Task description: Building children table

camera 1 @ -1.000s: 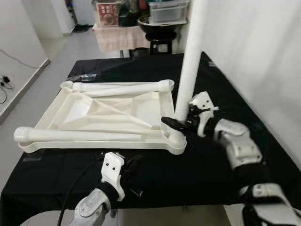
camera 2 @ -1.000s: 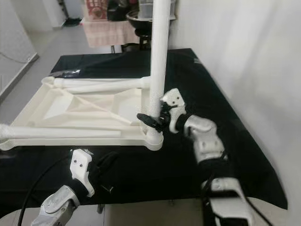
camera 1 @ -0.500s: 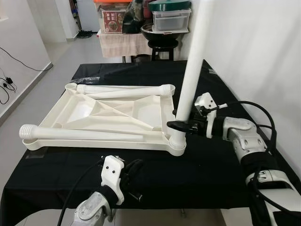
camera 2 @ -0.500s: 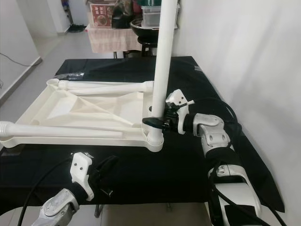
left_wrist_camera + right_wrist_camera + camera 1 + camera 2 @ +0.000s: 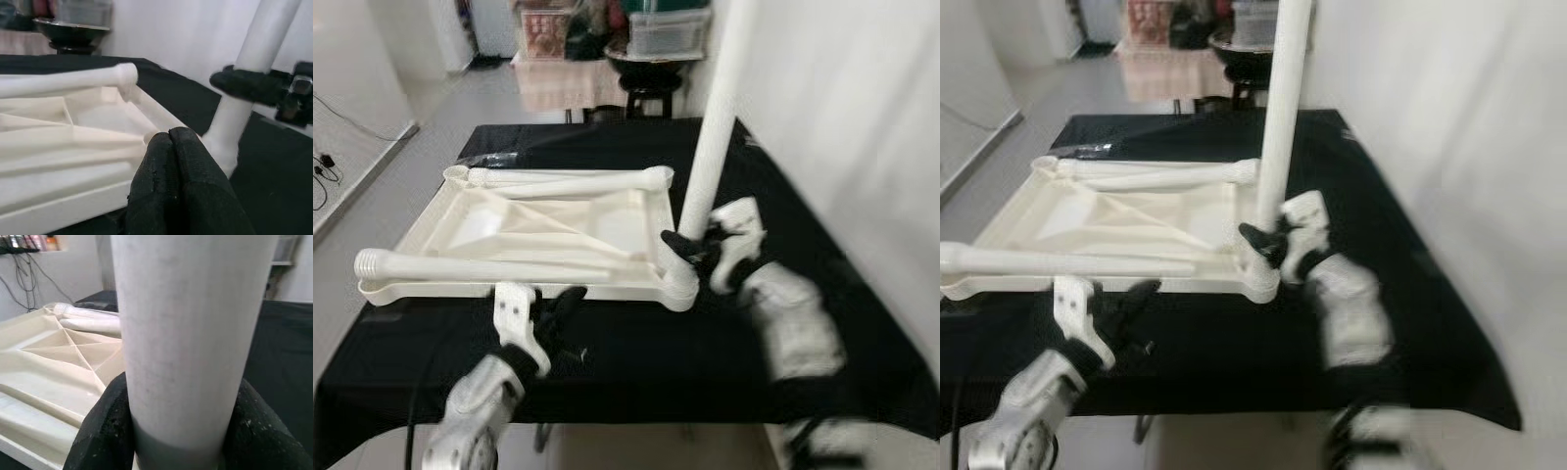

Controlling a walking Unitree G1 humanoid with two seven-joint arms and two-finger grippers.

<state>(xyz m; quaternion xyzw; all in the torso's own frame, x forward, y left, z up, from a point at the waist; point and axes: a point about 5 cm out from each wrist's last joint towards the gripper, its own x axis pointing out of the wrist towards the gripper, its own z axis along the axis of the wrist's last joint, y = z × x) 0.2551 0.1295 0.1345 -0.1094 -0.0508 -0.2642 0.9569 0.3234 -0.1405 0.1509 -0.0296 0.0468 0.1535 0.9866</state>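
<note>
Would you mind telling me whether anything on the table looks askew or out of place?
The upright leg in the tabletop's corner socket leans slightly, with the right gripper shut on its base. Three more legs lie loose across the tabletop.

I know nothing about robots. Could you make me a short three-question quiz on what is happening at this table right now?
1. True or false: the upright leg stands in a corner socket of the white tabletop.
2. Which claw grips that leg? A) left claw B) right claw
3. Fill in: loose legs lying across the tabletop number ____.

Key:
1. True. It rises from the near corner on the robot's right side.
2. B. The right claw is shut around it low down; the left claw hovers shut over the black cloth.
3. Three: the two far legs and the near leg.
</note>
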